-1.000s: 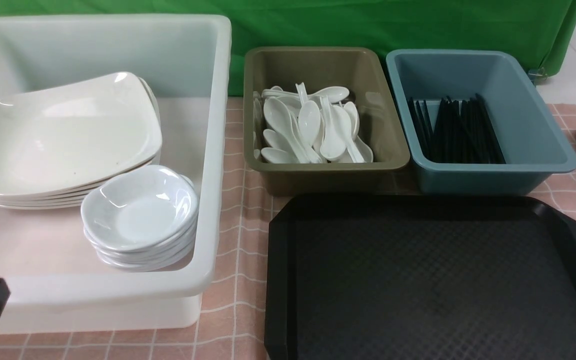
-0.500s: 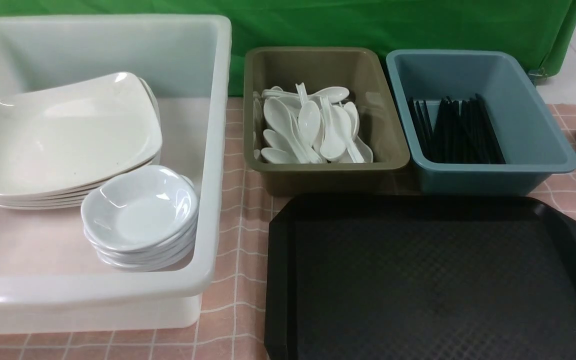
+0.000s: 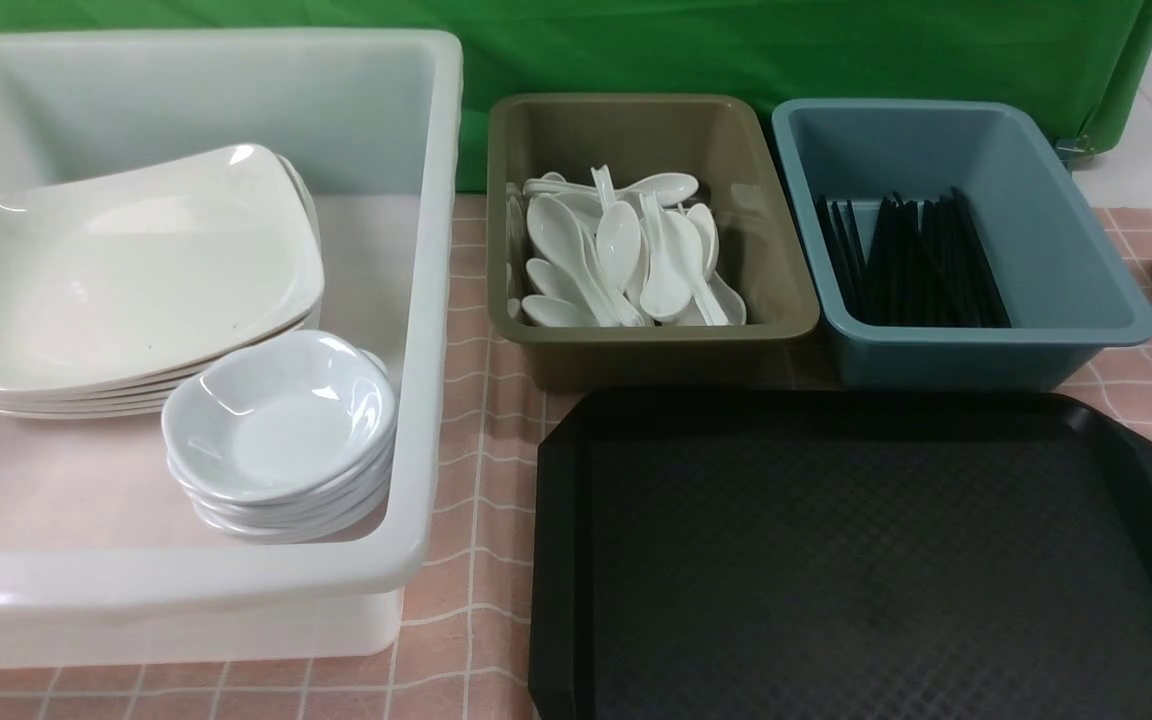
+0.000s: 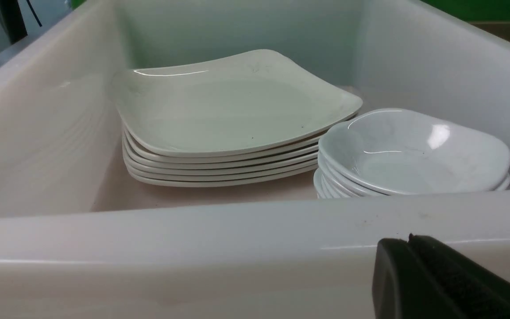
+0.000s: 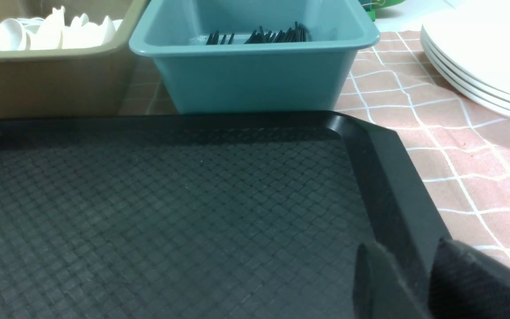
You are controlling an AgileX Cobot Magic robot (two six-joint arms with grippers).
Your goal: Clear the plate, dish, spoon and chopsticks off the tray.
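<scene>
Tray of black diamond-textured plastic [image 5: 171, 212] lies bare; right gripper [image 5: 419, 283] hangs above its rim with jaws parted, holding nothing. Left gripper [image 4: 407, 241], pressed closed and empty, sits before the white tub [image 4: 193, 239].

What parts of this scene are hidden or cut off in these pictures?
- Black tray: near side cut off by the front view's lower edge.
- White plates on the cloth: cropped by the edge in both views.
- Right gripper: only part of its fingers shows, in the right wrist view.
</scene>
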